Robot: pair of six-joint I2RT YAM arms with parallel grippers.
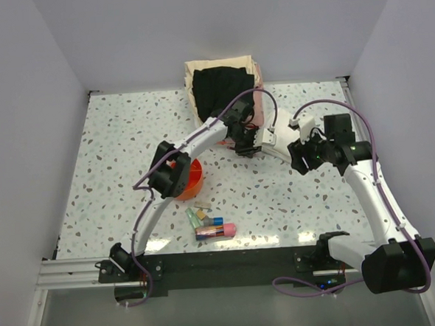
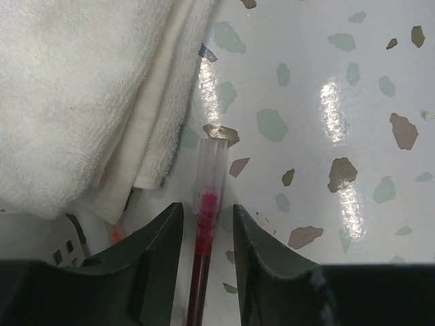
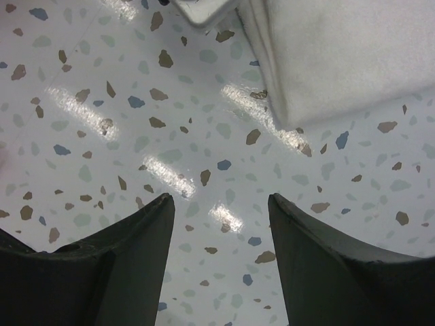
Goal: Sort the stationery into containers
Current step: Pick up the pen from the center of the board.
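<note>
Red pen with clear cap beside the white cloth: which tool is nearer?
Left. The left tool straddles the red pen; the right tool hangs over speckled tabletop, apart from it.

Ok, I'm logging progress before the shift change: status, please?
Left gripper open, straddling red pen. Right gripper open, empty. White cloth close beside pen.

I see a table with a white top speckled in grey, green and brown; plain pale walls close it in on the left, back and right; along its near edge runs a black strip, with a metal rail at the left; light throws bright streaks on the glossy top in both wrist views.
</note>
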